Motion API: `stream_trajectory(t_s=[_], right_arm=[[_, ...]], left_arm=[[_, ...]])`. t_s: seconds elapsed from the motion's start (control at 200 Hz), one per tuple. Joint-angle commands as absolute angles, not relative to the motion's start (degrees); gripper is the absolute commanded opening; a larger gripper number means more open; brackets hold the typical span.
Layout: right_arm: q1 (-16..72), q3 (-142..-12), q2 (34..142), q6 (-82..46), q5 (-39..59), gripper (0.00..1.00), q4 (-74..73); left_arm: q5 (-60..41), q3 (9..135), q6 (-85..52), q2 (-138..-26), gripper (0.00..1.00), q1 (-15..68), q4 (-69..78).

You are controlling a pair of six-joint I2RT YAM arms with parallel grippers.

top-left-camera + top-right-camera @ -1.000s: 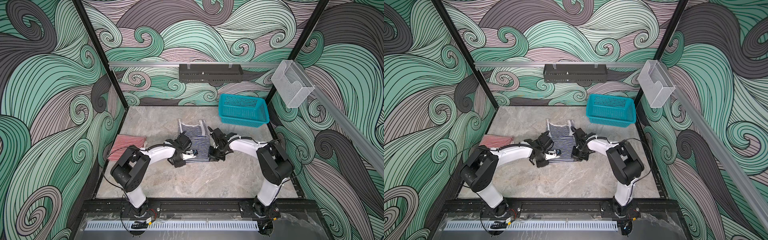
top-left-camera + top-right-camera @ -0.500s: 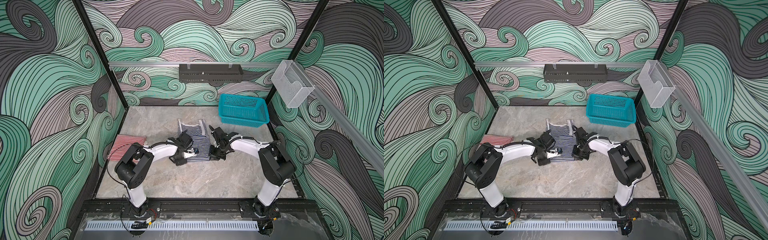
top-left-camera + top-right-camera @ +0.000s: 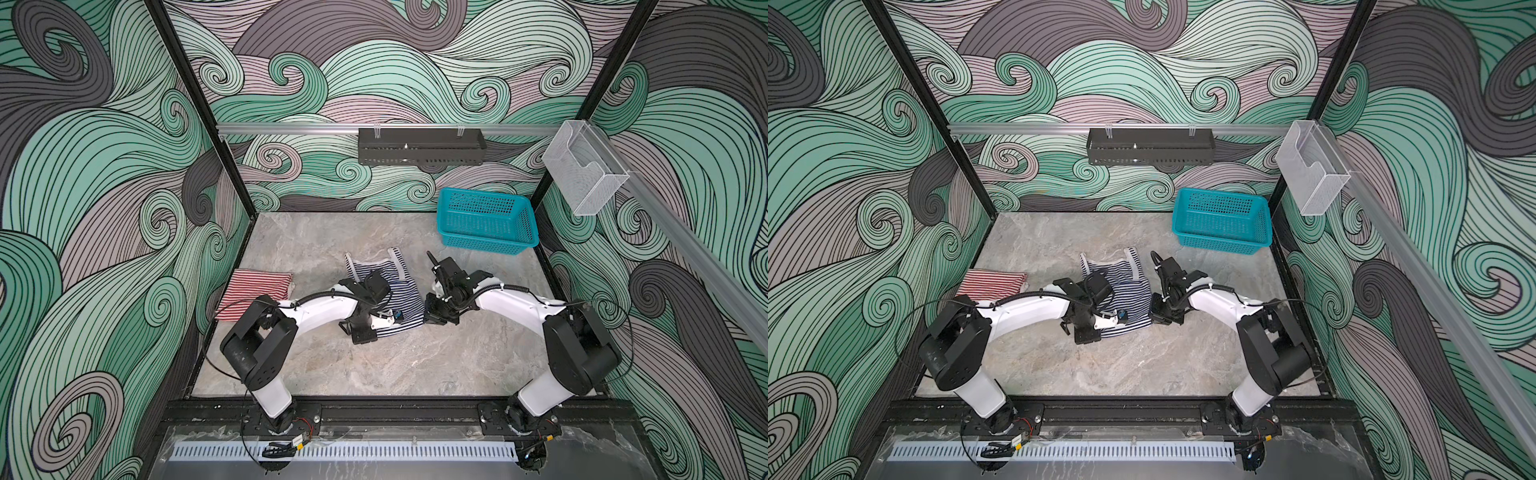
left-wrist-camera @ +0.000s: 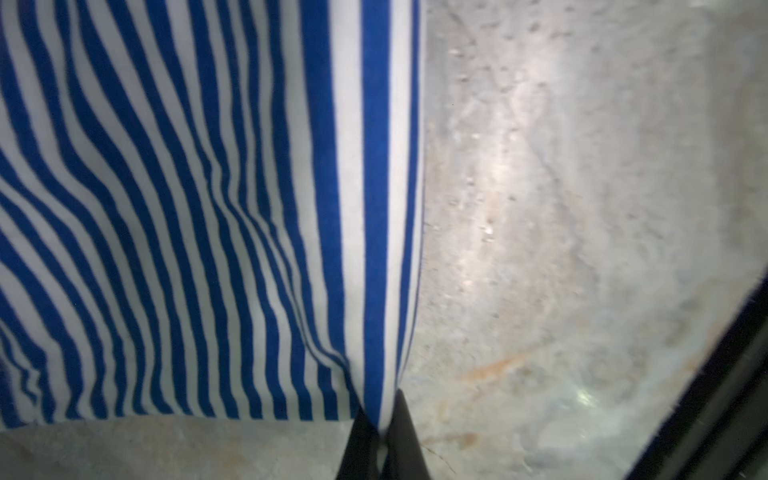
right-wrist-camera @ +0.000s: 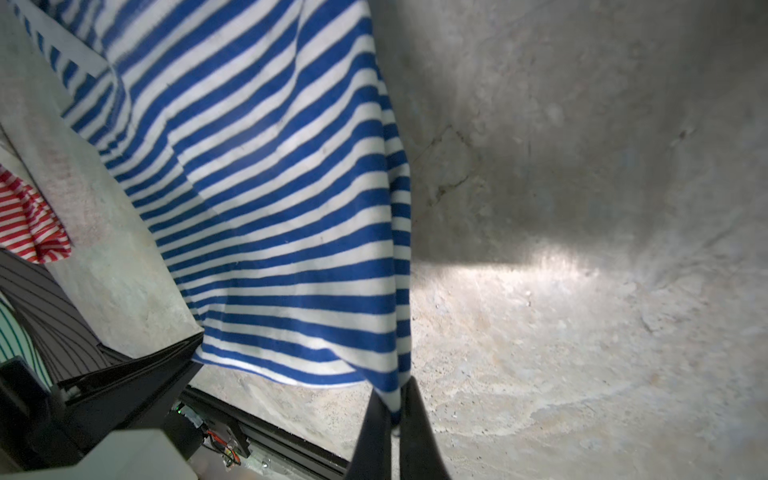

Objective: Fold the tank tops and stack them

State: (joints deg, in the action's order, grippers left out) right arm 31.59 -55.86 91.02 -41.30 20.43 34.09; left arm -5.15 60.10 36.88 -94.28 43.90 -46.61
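Spread in the middle of the desk point(image 3: 374, 374): the navy-and-white tank top point(image 3: 405, 291), straps toward the back wall. Clenched on its near hem, at opposite corners: the left end effector point(image 4: 380, 415) and the right end effector point(image 5: 395, 399), striped cloth pinched between shut jaws. Folded at the desk's left edge, well apart: the red-and-white tank top point(image 3: 253, 286), near corner hidden behind the left arm. At the back right, apart from both tops: a teal basket point(image 3: 482, 243). In both top views, left grip buried under the left wrist, navy stripes partly covered. Pinches plain only in the wrist views. Also in the right wrist view: a red-striped edge.
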Motion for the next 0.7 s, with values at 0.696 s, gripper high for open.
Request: stream_trajectory(t_s=[0.696], right_arm=[[32.2, -65.8, 72.4, -42.8, 19.5, 0.0, 49.8]], left_arm=[[-23.4, 70.8, 38.3, -77.2, 0.0, 51.3, -70.2]])
